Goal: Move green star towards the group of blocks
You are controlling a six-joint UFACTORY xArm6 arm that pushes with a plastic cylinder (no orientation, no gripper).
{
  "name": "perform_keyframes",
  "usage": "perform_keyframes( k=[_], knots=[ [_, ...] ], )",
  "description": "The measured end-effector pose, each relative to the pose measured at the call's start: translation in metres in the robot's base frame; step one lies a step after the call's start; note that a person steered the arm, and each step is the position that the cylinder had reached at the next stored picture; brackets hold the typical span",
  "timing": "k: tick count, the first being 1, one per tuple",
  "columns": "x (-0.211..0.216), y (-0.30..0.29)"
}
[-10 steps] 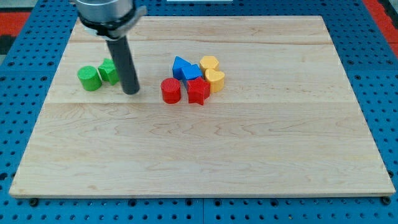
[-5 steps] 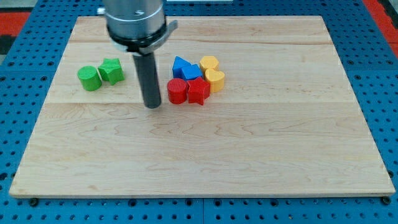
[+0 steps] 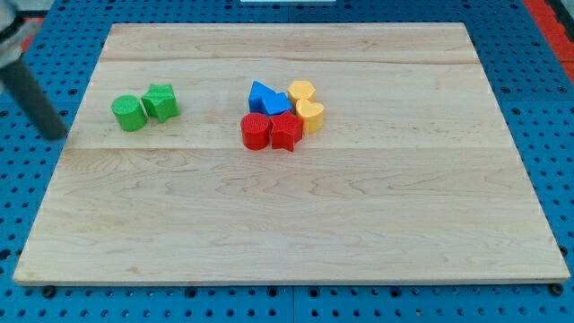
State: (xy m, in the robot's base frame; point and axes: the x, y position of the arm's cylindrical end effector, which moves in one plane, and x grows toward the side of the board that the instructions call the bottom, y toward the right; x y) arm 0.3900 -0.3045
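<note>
The green star (image 3: 161,101) sits on the wooden board (image 3: 296,215) at the upper left, touching a green cylinder (image 3: 128,113) on its left. The group lies right of it across a gap: a red cylinder (image 3: 256,131), a red star (image 3: 286,131), two blue blocks (image 3: 267,99) and two yellow blocks (image 3: 306,104) packed together. My rod is blurred at the view's left edge, and my tip (image 3: 56,135) is off the board's left edge, left of the green cylinder.
The board lies on a blue pegboard surface (image 3: 556,135) that surrounds it on all sides. A red patch (image 3: 552,13) shows at the view's top right corner.
My rod moved right from beside the green star, nudging the red cylinder right, then swung far left past the board's left edge. The green blocks have not moved.
</note>
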Motion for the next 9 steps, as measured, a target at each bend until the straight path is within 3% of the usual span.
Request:
perform_keyframes(
  k=[2,4,7,9],
  knots=[
    [-0.031,0.061],
    [-0.019,0.126],
    [-0.008,0.180],
    [-0.041,0.041]
  ],
)
